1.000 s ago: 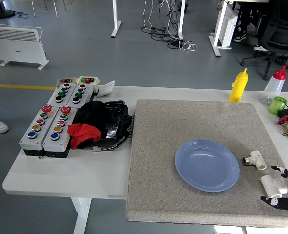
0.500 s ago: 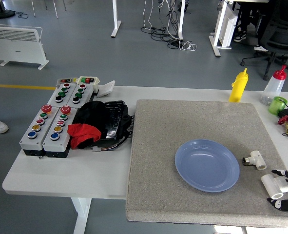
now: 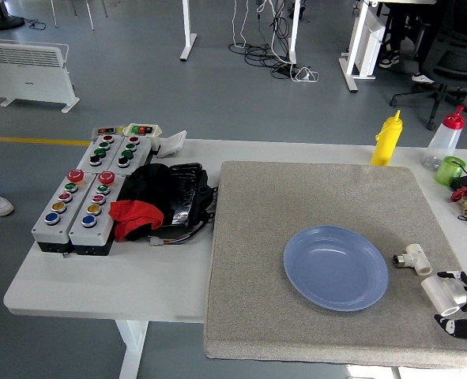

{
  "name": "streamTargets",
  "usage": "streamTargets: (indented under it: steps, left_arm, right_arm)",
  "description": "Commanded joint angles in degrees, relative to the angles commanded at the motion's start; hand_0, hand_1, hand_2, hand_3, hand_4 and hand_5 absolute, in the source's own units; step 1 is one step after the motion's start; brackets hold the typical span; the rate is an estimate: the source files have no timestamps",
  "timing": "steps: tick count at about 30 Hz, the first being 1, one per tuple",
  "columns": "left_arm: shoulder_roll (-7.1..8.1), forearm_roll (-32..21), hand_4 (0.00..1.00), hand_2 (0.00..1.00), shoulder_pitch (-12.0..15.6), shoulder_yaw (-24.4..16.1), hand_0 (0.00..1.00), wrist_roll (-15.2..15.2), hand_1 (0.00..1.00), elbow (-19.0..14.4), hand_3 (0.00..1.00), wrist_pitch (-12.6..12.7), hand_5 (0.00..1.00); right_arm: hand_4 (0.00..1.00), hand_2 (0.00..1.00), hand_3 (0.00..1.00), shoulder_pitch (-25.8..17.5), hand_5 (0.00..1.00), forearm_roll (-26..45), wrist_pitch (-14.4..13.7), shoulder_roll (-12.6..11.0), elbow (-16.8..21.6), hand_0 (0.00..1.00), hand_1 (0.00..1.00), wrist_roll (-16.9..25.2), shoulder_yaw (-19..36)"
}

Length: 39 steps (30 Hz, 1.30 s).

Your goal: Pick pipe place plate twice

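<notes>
A blue plate (image 3: 336, 267) lies empty on the grey mat (image 3: 296, 197). Right of it sits a small white pipe fitting (image 3: 412, 259). A second white pipe piece (image 3: 443, 295) lies near the mat's right edge, and my right hand (image 3: 460, 302) is around it, black-tipped fingers (image 3: 453, 275) above it and the thumb below. The pipe still rests on the mat, so the grip is not certain. My left hand is out of view.
Yellow (image 3: 387, 139) and red-capped (image 3: 444, 139) squeeze bottles and a green cup (image 3: 450, 170) stand at the back right. Several button boxes (image 3: 83, 201) and a black-and-red cloth bundle (image 3: 158, 201) lie on the table's left part.
My right hand shifted slightly right and closed tighter around the pipe piece, which moved a little with it. The plate and the small fitting stayed put.
</notes>
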Motion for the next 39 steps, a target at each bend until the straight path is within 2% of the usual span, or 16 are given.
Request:
streamTargets:
  steps: [5, 9, 12, 13, 17, 18, 19, 25, 26, 31, 32, 37, 38, 39]
  left_arm:
    - [0.00, 0.3, 0.434, 0.492, 0.1, -0.2, 0.644, 0.0, 0.527, -0.1, 0.659, 0.1, 0.998]
    - [0.00, 0.5, 0.434, 0.492, 0.5, -0.3, 0.645, 0.1, 0.528, -0.1, 0.658, 0.1, 0.998]
    - [0.00, 0.5, 0.434, 0.492, 0.7, -0.3, 0.645, 0.0, 0.528, 0.0, 0.658, 0.1, 0.998]
    - [0.00, 0.5, 0.434, 0.491, 0.7, -0.3, 0.645, -0.1, 0.527, 0.0, 0.658, 0.1, 0.998]
    - [0.01, 0.0, 0.434, 0.491, 0.7, 0.0, 0.645, -0.3, 0.527, 0.0, 0.658, 0.2, 0.998]
    - [0.02, -0.3, 0.434, 0.491, 0.6, 0.2, 0.645, -0.4, 0.527, 0.0, 0.658, 0.3, 0.998]
    - [0.03, -0.6, 0.434, 0.490, 0.6, 0.4, 0.645, -0.5, 0.524, 0.0, 0.658, 0.4, 0.998]
    - [0.00, -1.5, 0.434, 0.490, 0.5, 1.0, 0.645, -0.8, 0.524, 0.0, 0.658, 0.8, 0.998]
    - [0.00, -1.8, 0.434, 0.489, 0.4, 1.1, 0.645, -0.9, 0.524, 0.0, 0.658, 0.8, 0.998]
    - [0.00, -2.6, 0.434, 0.489, 0.2, 1.5, 0.645, -1.3, 0.524, 0.1, 0.658, 1.0, 0.998]
    - [0.00, -2.6, 0.435, 0.488, 0.1, 1.5, 0.643, -1.3, 0.523, 0.1, 0.656, 1.0, 0.998]
    - [0.00, -3.1, 0.435, 0.488, -0.2, 1.7, 0.643, -1.6, 0.523, 0.1, 0.656, 1.0, 0.998]
    - [0.00, -3.1, 0.435, 0.488, -0.2, 1.7, 0.643, -1.6, 0.521, 0.1, 0.655, 1.1, 0.998]
    - [0.00, -3.2, 0.435, 0.488, -0.3, 1.8, 0.643, -1.6, 0.521, 0.1, 0.655, 1.1, 0.998]
  right_arm:
    - [0.633, 0.601, 0.679, 0.4, 0.074, 1.1, -2.2, 0.1, 1.8, 0.467, 0.580, 0.9, -0.3]
    - [0.627, 0.607, 0.676, 2.2, 0.069, 1.8, -4.7, 1.1, 3.4, 0.493, 0.591, 1.7, -2.3]
    - [0.627, 0.607, 0.676, 5.2, 0.069, 2.2, -5.3, 2.0, 3.7, 0.493, 0.591, 2.2, -5.7]
    - [0.624, 0.620, 0.680, 5.9, 0.074, 2.2, -5.3, 2.1, 3.6, 0.556, 0.626, 2.2, -6.5]
    - [0.624, 0.620, 0.680, 9.8, 0.074, 3.1, -5.3, 2.4, 1.9, 0.556, 0.626, 2.1, -10.8]
    - [0.624, 0.620, 0.680, 11.1, 0.074, 3.4, -5.1, 2.4, 1.3, 0.556, 0.626, 1.9, -12.2]
    - [0.624, 0.644, 0.687, 12.3, 0.080, 3.6, -4.9, 2.4, 0.8, 0.628, 0.662, 1.6, -13.5]
    - [0.624, 0.644, 0.687, 19.6, 0.080, 4.2, -2.5, 3.7, -3.3, 0.628, 0.662, -0.2, -19.7]
    - [0.623, 0.688, 0.709, 20.9, 0.100, 4.1, -1.5, 3.8, -4.5, 0.701, 0.702, -0.8, -20.6]
    - [0.623, 0.688, 0.709, 25.7, 0.100, 3.0, 0.4, 3.6, -9.7, 0.701, 0.702, -1.7, -23.7]
    - [0.633, 0.784, 0.749, 26.1, 0.122, 2.8, 0.7, 3.6, -10.2, 0.797, 0.770, -1.9, -23.9]
    - [0.633, 0.784, 0.749, 27.7, 0.122, 1.2, 3.1, 3.1, -12.8, 0.797, 0.770, -2.9, -24.4]
    - [0.665, 0.929, 0.813, 27.9, 0.152, 0.9, 3.4, 3.0, -13.1, 0.893, 0.847, -3.0, -24.4]
    - [0.665, 0.929, 0.813, 28.0, 0.152, 0.6, 3.8, 3.0, -13.3, 0.893, 0.847, -3.2, -24.5]
